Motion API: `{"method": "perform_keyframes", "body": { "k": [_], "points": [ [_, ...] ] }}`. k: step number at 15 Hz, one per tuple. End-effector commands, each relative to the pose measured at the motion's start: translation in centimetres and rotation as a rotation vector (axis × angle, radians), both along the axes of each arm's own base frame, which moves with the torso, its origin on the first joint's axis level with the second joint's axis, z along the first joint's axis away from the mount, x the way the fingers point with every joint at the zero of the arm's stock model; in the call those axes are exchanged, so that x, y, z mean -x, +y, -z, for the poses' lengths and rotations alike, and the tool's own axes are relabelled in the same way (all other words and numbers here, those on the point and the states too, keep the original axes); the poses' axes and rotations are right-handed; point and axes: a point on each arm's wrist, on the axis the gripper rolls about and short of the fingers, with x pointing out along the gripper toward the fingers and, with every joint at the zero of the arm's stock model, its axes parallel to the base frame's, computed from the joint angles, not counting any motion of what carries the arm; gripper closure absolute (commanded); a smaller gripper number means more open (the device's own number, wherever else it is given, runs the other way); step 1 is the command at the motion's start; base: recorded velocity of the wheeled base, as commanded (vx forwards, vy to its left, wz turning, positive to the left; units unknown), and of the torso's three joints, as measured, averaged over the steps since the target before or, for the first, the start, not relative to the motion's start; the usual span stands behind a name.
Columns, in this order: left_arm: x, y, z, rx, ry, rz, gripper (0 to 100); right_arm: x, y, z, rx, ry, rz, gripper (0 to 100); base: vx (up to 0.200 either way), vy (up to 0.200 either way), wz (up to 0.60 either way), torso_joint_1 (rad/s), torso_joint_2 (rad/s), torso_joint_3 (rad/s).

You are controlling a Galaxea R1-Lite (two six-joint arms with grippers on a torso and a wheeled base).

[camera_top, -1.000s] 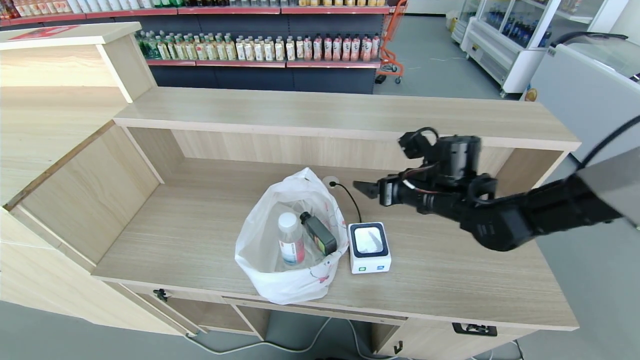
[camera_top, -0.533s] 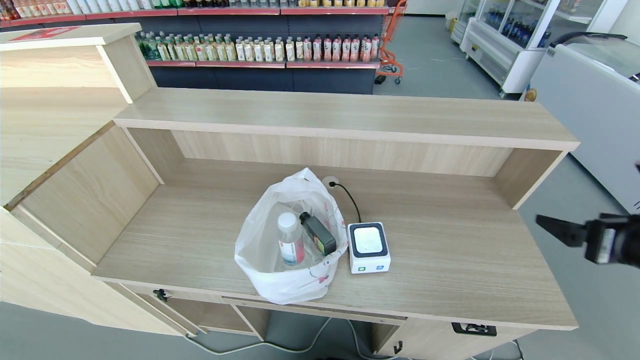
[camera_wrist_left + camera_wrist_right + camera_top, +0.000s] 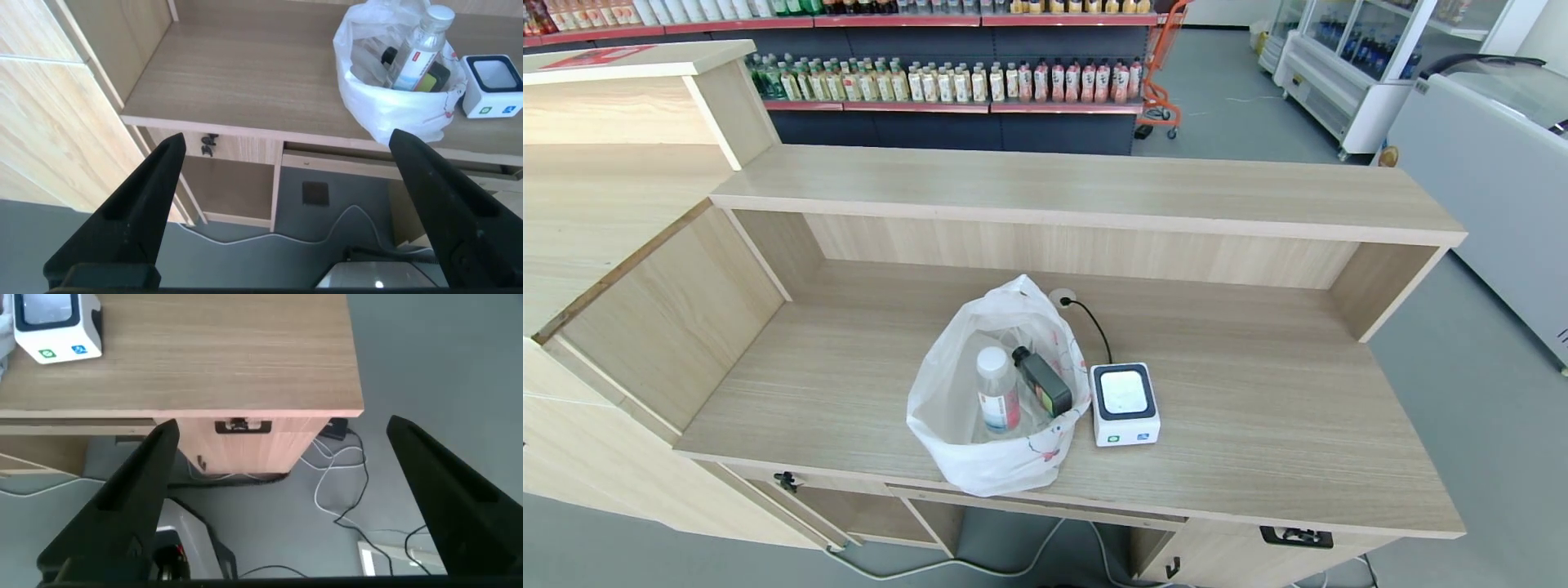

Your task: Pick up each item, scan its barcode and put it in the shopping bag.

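While both arms sit out past the near edge of the surface, my left end effector is released, spread wide with nothing in it, and my right end effector is likewise splayed and empty. On the surface, near its front edge, stands the bag, white plastic with its mouth open upward. Inside it a clear bottle with a white cap stands upright, and a dark bottle leans tilted beside it, the two touching or nearly so. Just beside the bag, on my right of it, sits the scanner, a small white box with a dark-framed window facing up. Its black cable runs back to a round hole in the surface behind the bag. From my left wrist I look across at the bag and scanner; from my right wrist I see the scanner near a corner of the surface, with loose wires on the floor below.
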Motion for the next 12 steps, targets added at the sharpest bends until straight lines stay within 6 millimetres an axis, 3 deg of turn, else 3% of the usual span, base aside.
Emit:
{"method": "perform_keyframes", "body": {
  "k": [1,12],
  "points": [
    [0.0,0.0,-0.01,0.0,-0.002,0.0,0,2.23,0.03,2.02,-0.004,-0.144,-0.047,0,0.0,0.0,0.0,0.0,0.0,0.0],
    [-0.01,0.0,-0.02,0.0,0.0,0.0,0,2.42,0.05,2.08,-0.031,-0.173,-0.031,0,0.0,0.0,0.0,0.0,0.0,0.0]
  ]
}}
